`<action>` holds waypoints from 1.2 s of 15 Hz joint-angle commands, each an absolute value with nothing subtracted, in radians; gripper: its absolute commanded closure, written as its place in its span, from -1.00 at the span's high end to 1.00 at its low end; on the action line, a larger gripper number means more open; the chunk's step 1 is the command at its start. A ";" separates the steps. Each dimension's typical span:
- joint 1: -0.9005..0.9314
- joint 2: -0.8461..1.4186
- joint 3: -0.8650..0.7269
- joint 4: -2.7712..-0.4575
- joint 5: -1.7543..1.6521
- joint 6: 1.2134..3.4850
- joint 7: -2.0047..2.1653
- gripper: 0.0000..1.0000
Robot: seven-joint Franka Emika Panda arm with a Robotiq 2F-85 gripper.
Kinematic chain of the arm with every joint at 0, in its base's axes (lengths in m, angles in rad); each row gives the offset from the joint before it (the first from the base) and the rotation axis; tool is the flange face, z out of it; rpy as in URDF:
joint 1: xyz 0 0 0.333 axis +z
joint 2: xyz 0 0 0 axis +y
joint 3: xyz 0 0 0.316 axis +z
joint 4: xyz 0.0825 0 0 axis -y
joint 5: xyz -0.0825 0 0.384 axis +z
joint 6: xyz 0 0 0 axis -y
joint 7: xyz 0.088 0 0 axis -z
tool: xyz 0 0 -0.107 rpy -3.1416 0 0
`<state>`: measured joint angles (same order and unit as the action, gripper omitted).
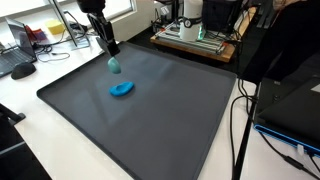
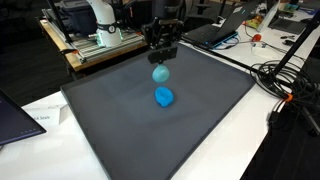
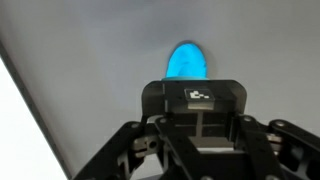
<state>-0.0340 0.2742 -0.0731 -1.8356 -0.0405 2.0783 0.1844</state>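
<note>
One teal object (image 2: pixel 160 75) sits clamped in the hand (image 2: pixel 161 65), blue object (image 2: pixel 164 96) near.

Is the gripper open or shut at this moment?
Partly open. In both exterior views the gripper pinches the top of the teal object. The wrist view shows the fingertips.
</note>
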 commanded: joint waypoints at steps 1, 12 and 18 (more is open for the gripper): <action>0.024 0.266 -0.077 -1.814 -0.145 2.028 0.315 -0.56; 0.064 0.274 -0.069 -1.809 -0.199 2.019 0.429 -0.06; 0.079 0.279 -0.054 -1.724 -0.197 1.922 0.423 -0.56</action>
<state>0.0757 0.2753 -0.0640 -1.7851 -0.1994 2.0019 0.4286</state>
